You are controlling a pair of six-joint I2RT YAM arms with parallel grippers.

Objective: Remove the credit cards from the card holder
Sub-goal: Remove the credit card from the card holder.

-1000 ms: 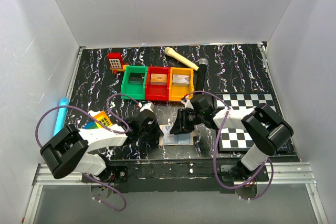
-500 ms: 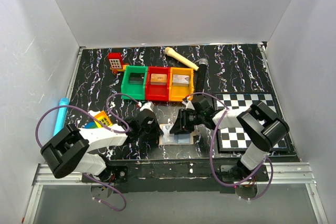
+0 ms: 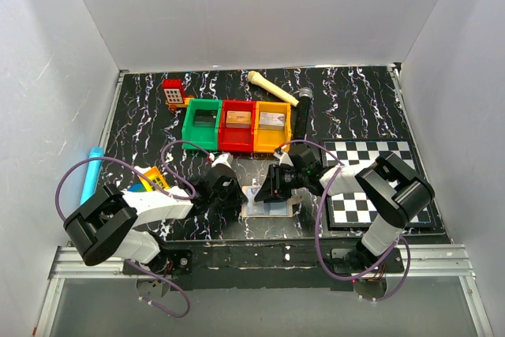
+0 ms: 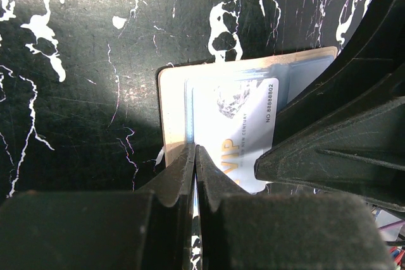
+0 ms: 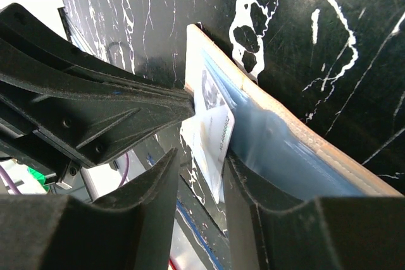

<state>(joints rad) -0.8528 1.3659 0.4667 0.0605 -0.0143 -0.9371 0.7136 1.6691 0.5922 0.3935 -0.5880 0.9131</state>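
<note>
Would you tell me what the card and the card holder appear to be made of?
The card looks like glossy white plastic: thin, stiff, with crisp print. The card holder seems to be matte cream faux leather outside. Its pale blue inside is probably translucent vinyl, as the card shows through faintly.

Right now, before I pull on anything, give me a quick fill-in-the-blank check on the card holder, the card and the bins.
1. The card holder lies ____, its pale blue inside showing.
2. The credit card sticking out of it bears the big letters ____.
3. The fingers of the ____ gripper straddle that card, with a gap between them.
4. Of the three bins in a row behind the holder, the middle bin is ____.

Missing words: open; VIP; right; red
</note>
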